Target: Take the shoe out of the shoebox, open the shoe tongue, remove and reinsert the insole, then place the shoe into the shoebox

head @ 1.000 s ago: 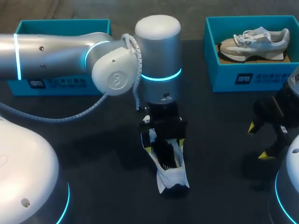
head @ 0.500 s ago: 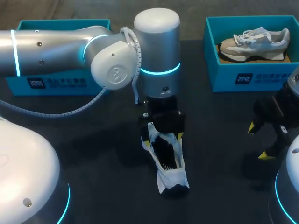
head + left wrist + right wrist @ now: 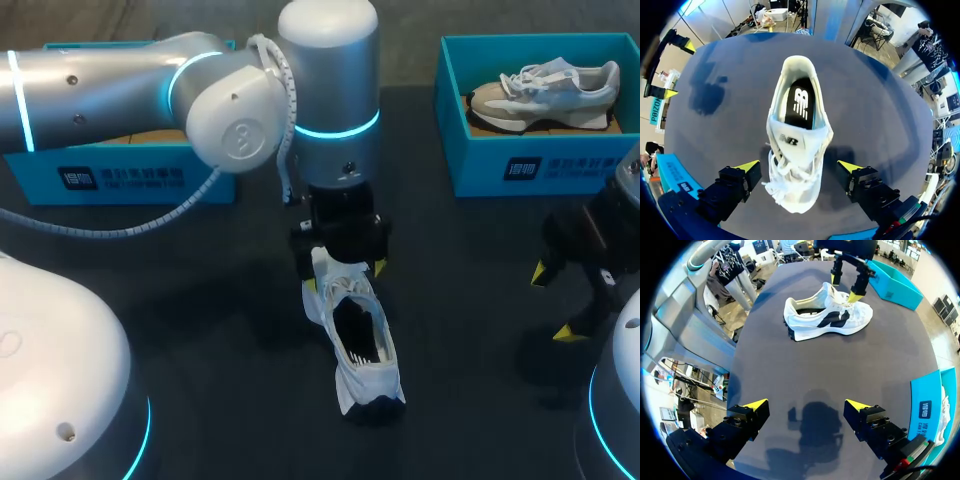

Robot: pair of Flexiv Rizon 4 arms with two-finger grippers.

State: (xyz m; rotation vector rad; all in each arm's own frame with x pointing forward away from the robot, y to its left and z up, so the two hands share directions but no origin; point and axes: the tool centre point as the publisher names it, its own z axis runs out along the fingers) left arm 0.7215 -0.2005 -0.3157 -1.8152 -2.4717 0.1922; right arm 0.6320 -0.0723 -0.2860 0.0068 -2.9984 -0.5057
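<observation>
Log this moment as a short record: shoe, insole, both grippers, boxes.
shoe: white shoe, upright on the table, outside both boxes
insole: black insole lying inside it
left gripper: open, fingers either side of the laced front, gaps showing
right gripper: open, nothing between its fingers, apart from the shoe
boxes: right shoebox holds a second shoe; left shoebox mostly hidden by the left arm

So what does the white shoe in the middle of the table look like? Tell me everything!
The white shoe is a sneaker with a black patch on its side, white laces and a black insole showing inside. It looks like soft fabric. It stands upright on its sole on the dark table. Its laced front sits between the open fingers of the left tool, which stand apart from it on either side.
</observation>
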